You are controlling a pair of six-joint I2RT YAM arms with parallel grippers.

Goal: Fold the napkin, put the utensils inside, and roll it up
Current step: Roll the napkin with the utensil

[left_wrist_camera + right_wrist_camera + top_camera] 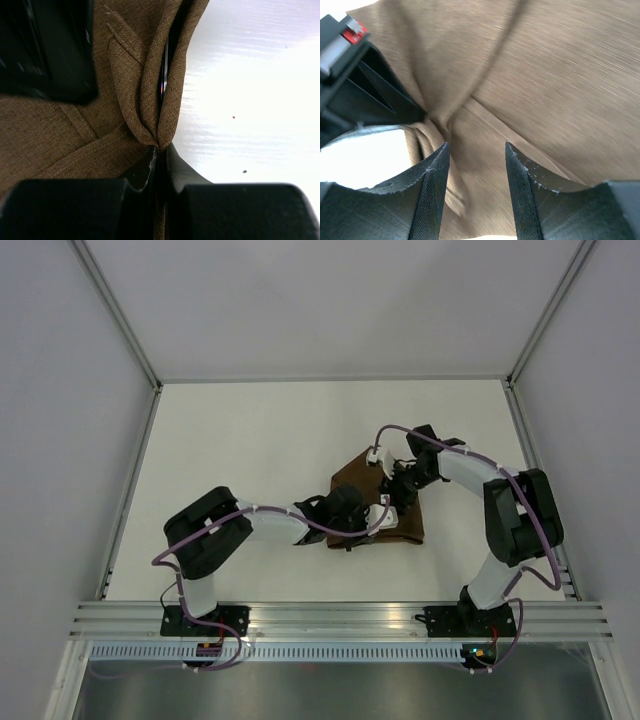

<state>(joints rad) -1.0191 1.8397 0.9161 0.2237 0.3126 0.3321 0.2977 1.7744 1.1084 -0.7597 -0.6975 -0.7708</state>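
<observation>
The brown napkin (395, 510) lies folded in the middle of the table. My left gripper (375, 518) is shut on a pinched fold of the napkin (150, 100) at its near left edge. A thin silver sliver of the knife (164, 65) shows inside that fold; the rest of the knife is hidden. My right gripper (400, 485) is open just above the napkin (530, 75), its jaws apart with cloth between and below them. The left gripper's body (350, 85) shows at the left of the right wrist view.
The white table (250, 440) stretches around the napkin. Grey walls enclose it on the left, back and right. A metal rail (340, 615) runs along the near edge by the arm bases.
</observation>
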